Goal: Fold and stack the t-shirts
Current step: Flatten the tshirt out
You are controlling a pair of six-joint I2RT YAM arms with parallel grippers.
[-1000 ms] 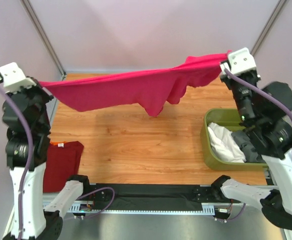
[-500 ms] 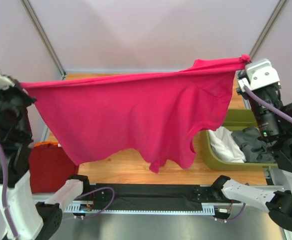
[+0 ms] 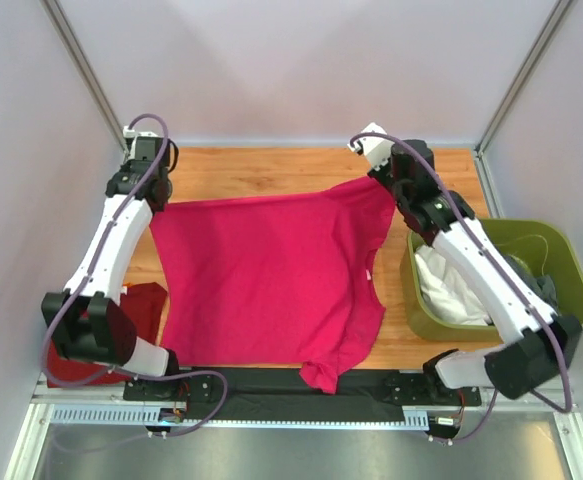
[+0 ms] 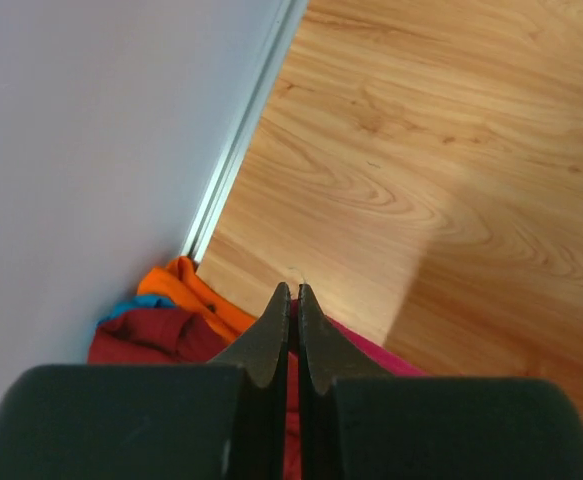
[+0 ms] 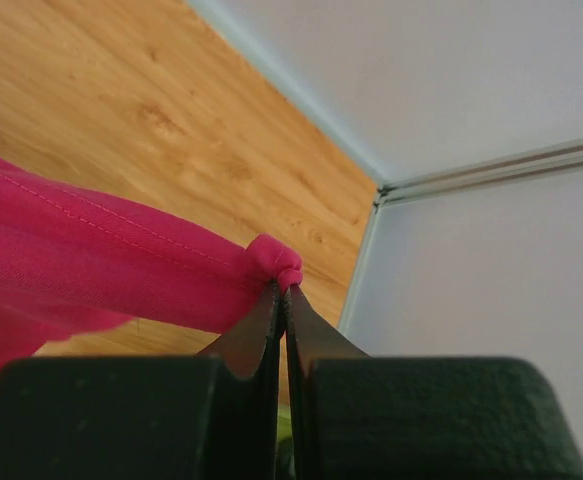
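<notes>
— Cloth first: whereabouts of the bright magenta-pink cloth t-shirt?

— Hangs spread open over the light wooden table, filling the middle. Stretches taut along the far edge between both arms. Reaches the near edge of the wood, with a flap of cloth drooping over onto the black base strip.

— And the left gripper?

— Clenched on the far-left corner of that shirt, well above the wood, near the left wall. Appears in the left wrist view as the left gripper with jaws pressed together and a thin pink sliver pinched between.

— And the right gripper?

— Clamped as well, on the far-right corner. Shows in the right wrist view as the right gripper closed tight, with a small knot of pink fabric bulging just past the tips and a stitched hem running off to the left.

— Other shirts?

— At the near left, a dark red cloth t-shirt, lying flat just beside the pink one's left edge, partly hidden under the left arm. At its far side in the left wrist view, some orange cloth with a bit of blue. At the right, a crumpled white cloth t-shirt inside the olive-green rectangular plastic bin, just beside the pink sleeve. Next to the white, some dark grey cloth, mostly hidden behind the right arm; shirt or not, impossible to tell.
</notes>
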